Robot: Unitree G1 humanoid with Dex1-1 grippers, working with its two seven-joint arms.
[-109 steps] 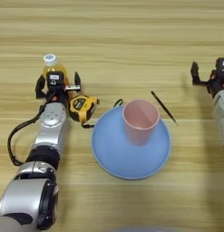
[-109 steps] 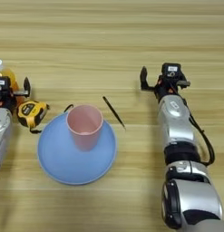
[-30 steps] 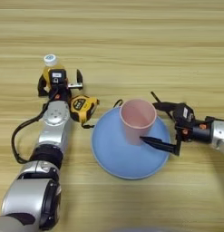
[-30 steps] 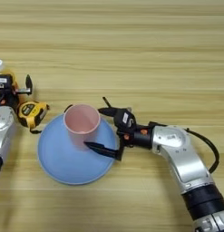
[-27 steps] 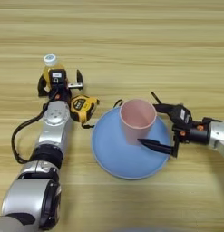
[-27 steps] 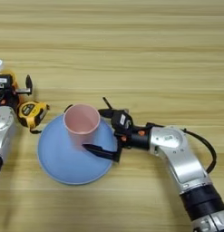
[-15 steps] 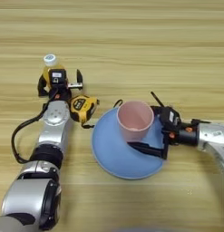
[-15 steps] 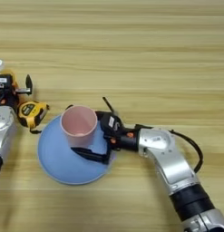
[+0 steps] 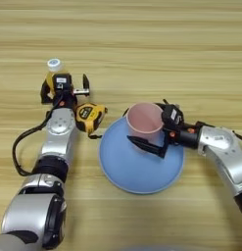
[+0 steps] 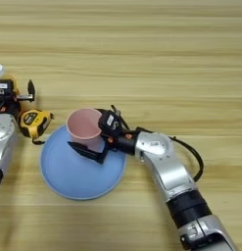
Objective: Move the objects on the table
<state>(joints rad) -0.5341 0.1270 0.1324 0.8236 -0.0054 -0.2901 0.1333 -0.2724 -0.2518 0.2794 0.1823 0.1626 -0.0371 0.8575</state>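
1. The pink cup (image 9: pixel 144 123) stood on the blue plate (image 9: pixel 122 169), between the spread fingers of the right hand (image 9: pixel 151 130), not gripped.
2. The left hand (image 9: pixel 64 89) was open around the orange bottle (image 9: pixel 53 73), beside a tape measure (image 9: pixel 89 117).
3. No writing could be read.

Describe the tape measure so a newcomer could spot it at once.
Find the round blue plate near the middle of the wooden table. Just off its upper-left rim, beside the left arm, sits the tape measure. It is the only squat yellow-and-black thing; the nearby bottle is taller with a white cap.
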